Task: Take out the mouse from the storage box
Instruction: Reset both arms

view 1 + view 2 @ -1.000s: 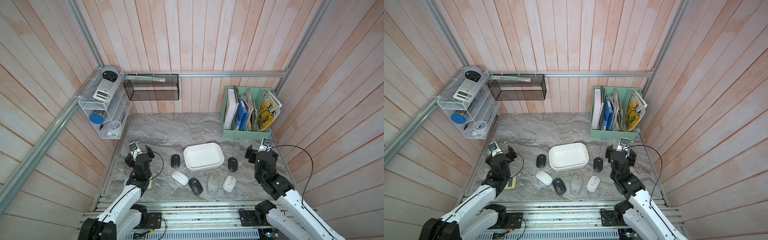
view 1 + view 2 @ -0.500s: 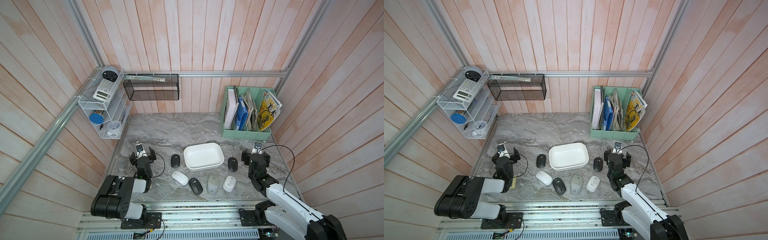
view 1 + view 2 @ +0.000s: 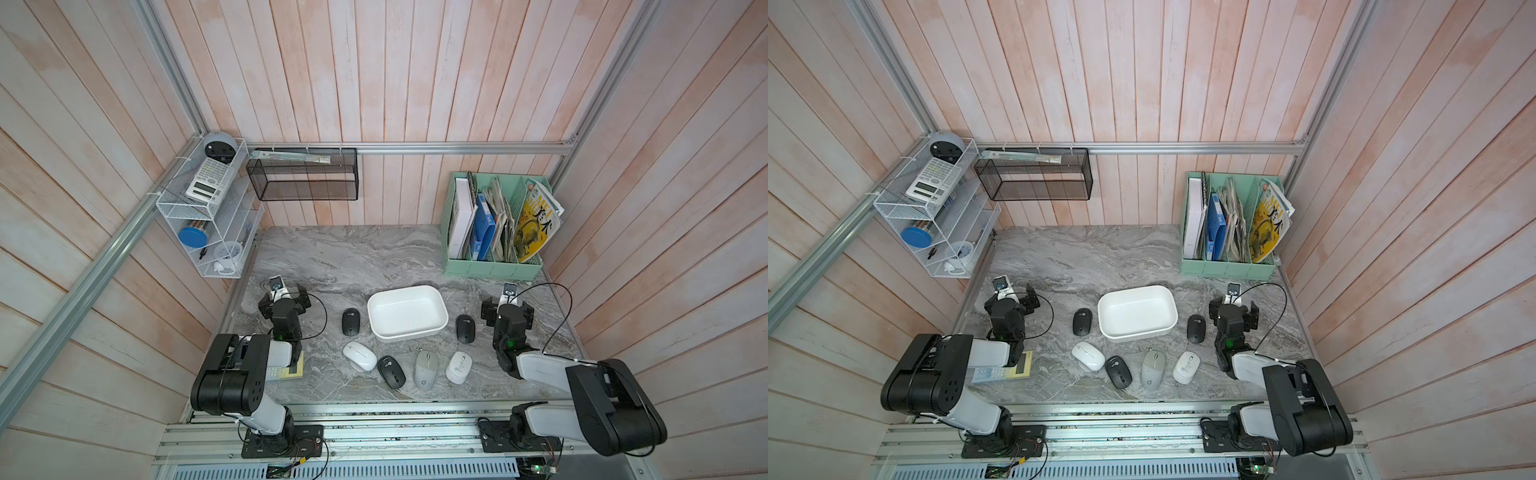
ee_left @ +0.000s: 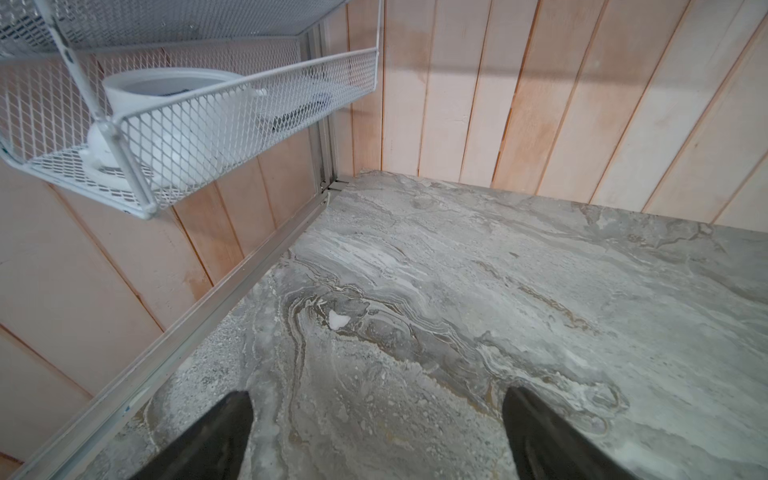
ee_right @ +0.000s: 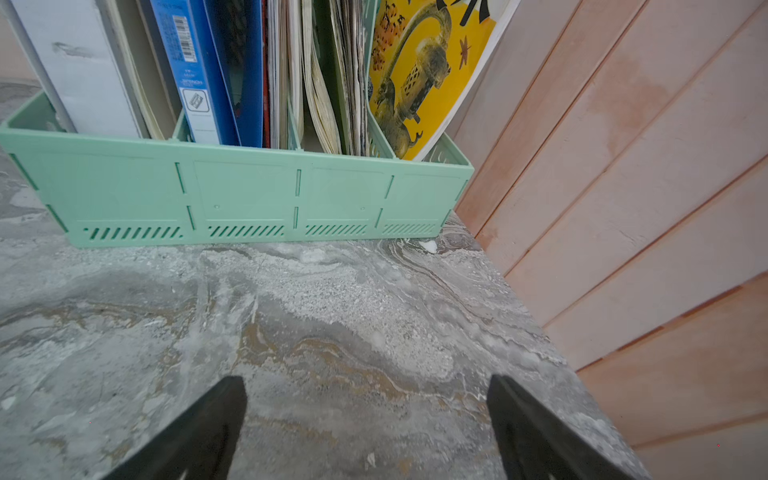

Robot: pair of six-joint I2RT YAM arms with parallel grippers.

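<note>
The storage box (image 3: 409, 334) (image 3: 1138, 332), a shallow white tub, sits mid-table with nothing inside it. Several mice lie on the marble around it: a black mouse (image 3: 351, 322) at its left, another black mouse (image 3: 464, 328) at its right, and white, black and grey ones in a row (image 3: 425, 369) in front. My left gripper (image 3: 284, 297) (image 4: 378, 395) rests low at the table's left, open and empty. At the right, my right gripper (image 3: 507, 309) (image 5: 365, 380) is open over bare marble, also empty. Both stand apart from the box and the mice.
A mint-green file holder (image 3: 490, 266) (image 5: 249, 199) stands at the back right, just ahead of the right gripper. A white wire shelf (image 3: 208, 216) (image 4: 208, 124) hangs on the left wall, a black mesh basket (image 3: 303, 174) on the back wall. A calculator (image 3: 1005, 370) lies under the left arm.
Both arms have folded down, their elbows dropping back toward the front rail, and the grippers have sunk close to the table. The box and the mice have not moved.
</note>
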